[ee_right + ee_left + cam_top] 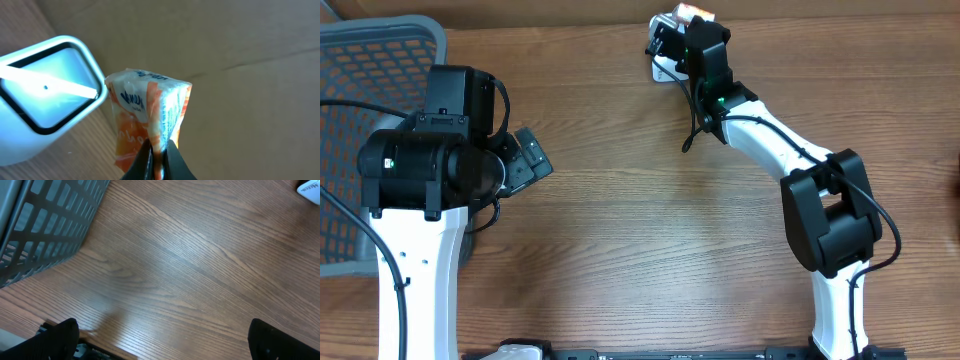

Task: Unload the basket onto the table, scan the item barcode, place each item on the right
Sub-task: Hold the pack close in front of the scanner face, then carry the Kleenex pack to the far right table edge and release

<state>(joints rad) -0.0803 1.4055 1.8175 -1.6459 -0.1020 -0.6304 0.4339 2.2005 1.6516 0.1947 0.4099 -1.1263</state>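
Orange-white packet [145,115] pinched in right pincer [157,152], beside white scanner [50,100]; left pincer [165,342] wide, empty.

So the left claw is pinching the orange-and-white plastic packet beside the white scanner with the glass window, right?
No, the right claw, not the left, is pinching the orange-and-white plastic packet beside the white scanner with the glass window; the right wrist view shows it. The left claw is open and empty over the wooden table.
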